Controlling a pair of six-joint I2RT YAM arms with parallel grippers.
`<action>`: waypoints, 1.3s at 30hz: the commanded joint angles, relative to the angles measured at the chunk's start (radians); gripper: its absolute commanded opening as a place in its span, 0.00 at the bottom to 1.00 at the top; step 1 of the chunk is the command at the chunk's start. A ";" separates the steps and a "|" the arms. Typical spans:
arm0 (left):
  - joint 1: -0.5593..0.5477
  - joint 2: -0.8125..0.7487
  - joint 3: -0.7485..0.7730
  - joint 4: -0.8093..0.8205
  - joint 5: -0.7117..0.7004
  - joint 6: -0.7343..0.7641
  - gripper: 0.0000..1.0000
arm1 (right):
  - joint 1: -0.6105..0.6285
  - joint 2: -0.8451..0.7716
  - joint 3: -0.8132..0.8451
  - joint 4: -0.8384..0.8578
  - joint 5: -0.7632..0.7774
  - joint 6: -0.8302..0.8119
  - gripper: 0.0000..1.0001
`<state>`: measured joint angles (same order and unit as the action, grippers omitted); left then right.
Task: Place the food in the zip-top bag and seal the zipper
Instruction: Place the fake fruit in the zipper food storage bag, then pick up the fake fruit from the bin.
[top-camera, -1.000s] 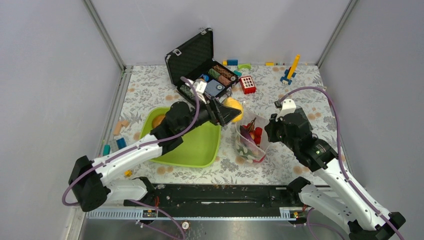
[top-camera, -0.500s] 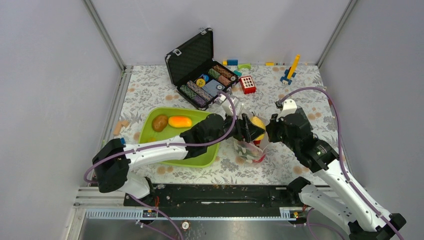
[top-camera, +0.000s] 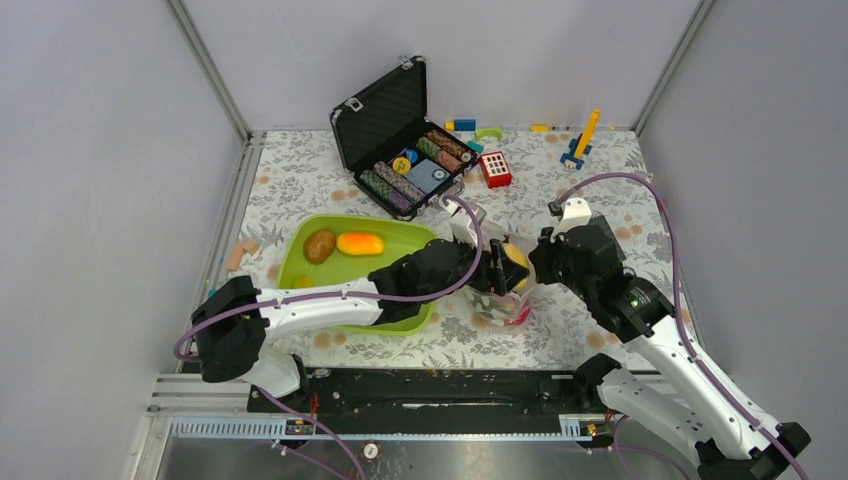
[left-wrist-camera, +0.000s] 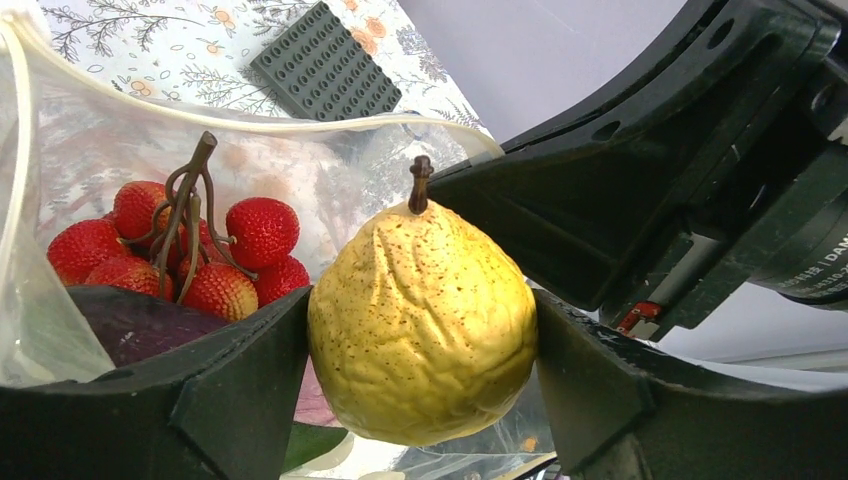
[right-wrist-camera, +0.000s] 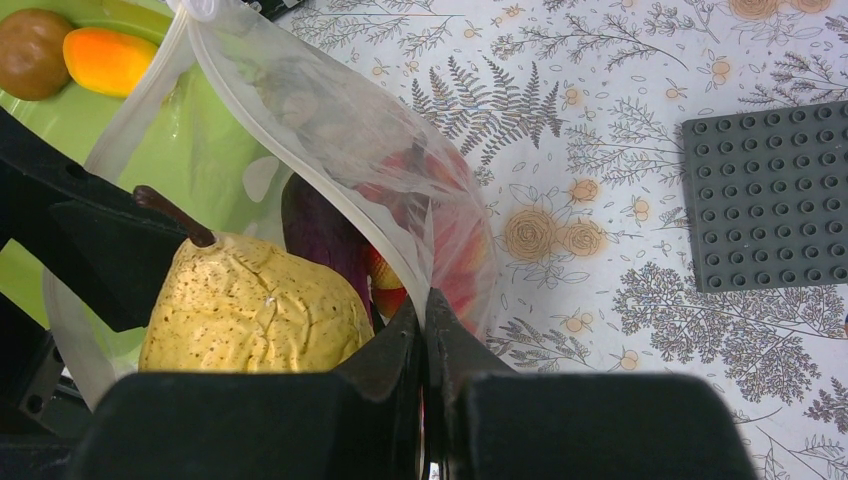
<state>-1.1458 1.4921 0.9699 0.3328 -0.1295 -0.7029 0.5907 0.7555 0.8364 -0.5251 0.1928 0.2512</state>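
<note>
Loading step: left tool (left-wrist-camera: 420, 340) pinches yellow pear (left-wrist-camera: 425, 290) at the zip-top bag (right-wrist-camera: 330, 130) mouth, whose rim the right tool (right-wrist-camera: 425, 340), pressed together, grips; next likely lower, release.

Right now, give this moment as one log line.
left fingers: holding pear at zip-top bag mouth; right fingers: pinch bag rim; tray: brown fruit, orange fruit

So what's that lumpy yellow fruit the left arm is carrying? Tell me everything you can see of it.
The yellow fruit is pear-shaped and looks like a toy, with wrinkled, brown-speckled skin and a short dark stem at its narrow end. It is clamped between the two black fingers of the left end effector, one pressing each side. It sits at the open mouth of the clear zip-top bag, close beside the red berry cluster inside.
</note>
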 joint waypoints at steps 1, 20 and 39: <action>-0.008 -0.014 0.025 0.020 -0.038 0.020 0.86 | -0.005 -0.008 0.001 0.025 0.022 -0.005 0.05; -0.014 -0.055 0.048 -0.029 -0.055 0.052 0.99 | -0.003 -0.026 -0.003 0.026 0.015 0.001 0.04; 0.028 -0.217 0.028 -0.078 -0.240 0.193 0.99 | -0.004 -0.034 -0.003 0.025 0.023 0.000 0.04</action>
<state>-1.1435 1.3491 1.0016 0.2367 -0.3050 -0.5449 0.5907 0.7345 0.8322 -0.5255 0.1928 0.2512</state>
